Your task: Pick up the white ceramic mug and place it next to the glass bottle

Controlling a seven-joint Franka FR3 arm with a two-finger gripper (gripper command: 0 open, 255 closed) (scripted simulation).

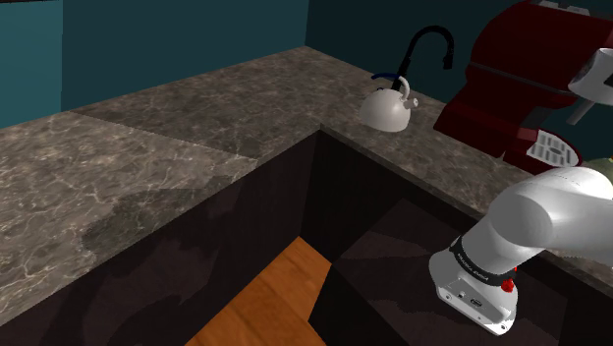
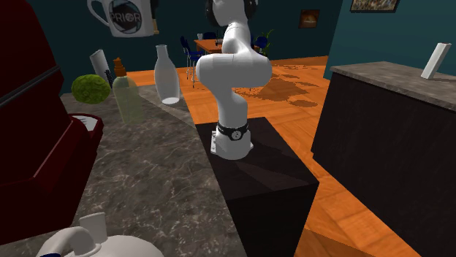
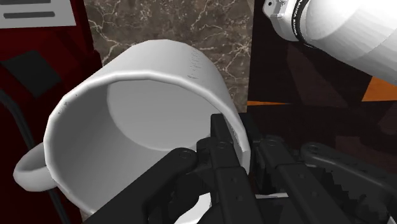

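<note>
One marble table point(image 1: 147, 167) carries everything. Dark-red appliance point(image 1: 521, 79) bulks beside the carry path, the likeliest obstruction; white kettle point(image 1: 386, 106) near it. Clear glass bottle point(image 2: 167, 73) stands well apart, a greenish bottle point(image 2: 128, 98) just beside. White mug point(image 3: 146, 127) hangs above the table, jaws pinched across its wall, leaving the base free for setting down.

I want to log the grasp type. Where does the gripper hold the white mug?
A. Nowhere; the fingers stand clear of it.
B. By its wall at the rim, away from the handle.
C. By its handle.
B: in the wrist view the gripper clasps the white mug by its wall at the rim, while the handle sticks out untouched on the mug's far side.
</note>
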